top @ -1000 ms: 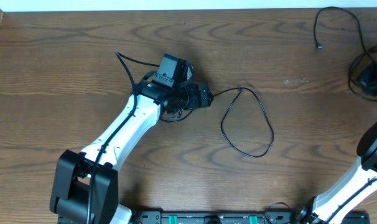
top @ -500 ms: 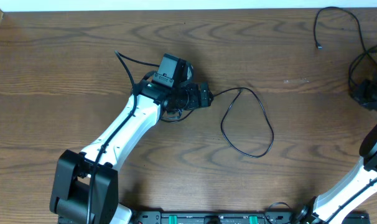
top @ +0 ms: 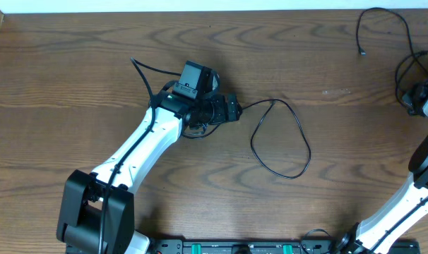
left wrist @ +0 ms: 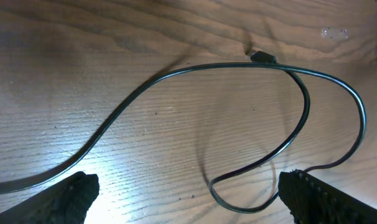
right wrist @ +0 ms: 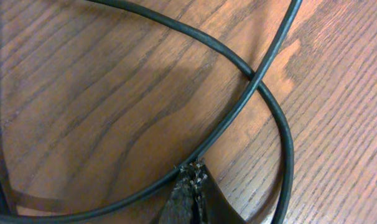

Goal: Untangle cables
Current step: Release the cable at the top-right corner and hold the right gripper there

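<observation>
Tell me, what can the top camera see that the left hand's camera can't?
Only the overhead view shows the whole white left arm, plus the right gripper at the picture's right edge among other cables. Only the left wrist view shows the small plug up close, and the left gripper with its dark fingertips spread wide apart. Both show the looped cable lying on the wooden table.

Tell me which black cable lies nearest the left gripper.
The thin black cable looped in the middle, just ahead of the open left gripper; the other black cable lies far off to the right.
</observation>
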### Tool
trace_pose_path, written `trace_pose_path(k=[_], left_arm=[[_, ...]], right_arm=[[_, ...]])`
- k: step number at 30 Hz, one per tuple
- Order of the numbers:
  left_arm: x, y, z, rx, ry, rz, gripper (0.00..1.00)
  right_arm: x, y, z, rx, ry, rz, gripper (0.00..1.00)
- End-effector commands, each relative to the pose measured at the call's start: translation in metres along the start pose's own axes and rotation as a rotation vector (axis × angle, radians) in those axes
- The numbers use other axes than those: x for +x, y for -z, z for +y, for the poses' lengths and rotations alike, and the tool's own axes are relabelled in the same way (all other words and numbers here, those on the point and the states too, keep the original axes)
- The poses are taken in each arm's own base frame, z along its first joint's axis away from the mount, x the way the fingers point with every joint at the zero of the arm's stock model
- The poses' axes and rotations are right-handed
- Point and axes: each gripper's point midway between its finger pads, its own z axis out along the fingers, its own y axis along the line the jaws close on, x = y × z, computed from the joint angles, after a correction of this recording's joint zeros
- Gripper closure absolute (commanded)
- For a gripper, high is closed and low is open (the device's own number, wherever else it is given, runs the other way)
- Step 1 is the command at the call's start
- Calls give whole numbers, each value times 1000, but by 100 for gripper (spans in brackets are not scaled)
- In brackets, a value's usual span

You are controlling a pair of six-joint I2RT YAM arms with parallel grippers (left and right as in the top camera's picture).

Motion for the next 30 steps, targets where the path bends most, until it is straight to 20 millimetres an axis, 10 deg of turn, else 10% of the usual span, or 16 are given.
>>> trace_pose_path(k=[1, 11, 22, 30], left_arm=[[-5, 6, -1, -3, -9, -25, 2], [-10, 6, -4, 8, -16, -43, 2], [-10, 6, -3, 8, -16, -42, 2], [-10, 6, -3, 8, -16, -42, 2]], right_arm=[[20, -1, -3, 1, 74, 82, 99], [4, 92, -13, -41, 64, 128, 99], [73, 51, -22, -1, 70, 277, 99], [87, 33, -27, 11, 55, 229, 99]])
